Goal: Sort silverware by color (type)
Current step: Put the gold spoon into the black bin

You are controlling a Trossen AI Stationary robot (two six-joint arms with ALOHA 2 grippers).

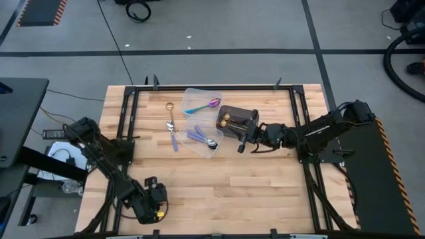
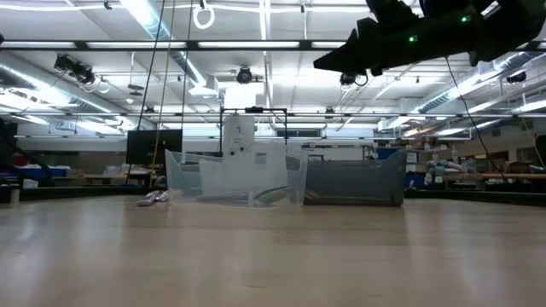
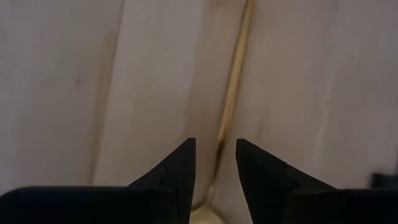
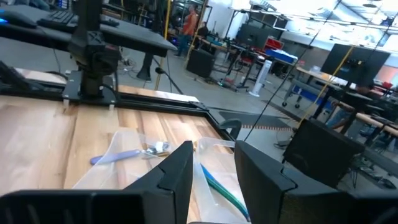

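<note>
Right tool (image 1: 247, 145) hangs above the surface (image 1: 219, 186) just beside the dark bin (image 1: 237, 121), its fingers a little apart with nothing between them in the right wrist view, so it is open and empty. Left tool (image 1: 151, 199) waits near the front edge of the surface on the left arm's side, fingers likewise parted over a gold spoon on the wood and carrying nothing. The silverware is mostly sorted: two gold spoons (image 1: 226, 121) lie in the dark bin, a teal-handled iridescent spoon (image 1: 202, 105) lies in the far clear tub (image 1: 192, 93), and lavender-handled spoons (image 1: 202, 138) lie in the near clear tub (image 1: 199, 149). Still loose on the surface, just beside the tubs on the left arm's side, are a gold spoon (image 1: 169, 114) and a lavender-handled spoon (image 1: 172, 135), close together, apparently touching. The step in hand looks like the left tool going for the gold spoon beneath it. To do it well, the chosen tool should come straight down across the slim handle, with its fingertips grazing the wood so the thin metal cannot slip out, then lift clear of the tub walls before crossing them. The gold one belongs in the dark bin, the lavender one in the near tub.
</note>
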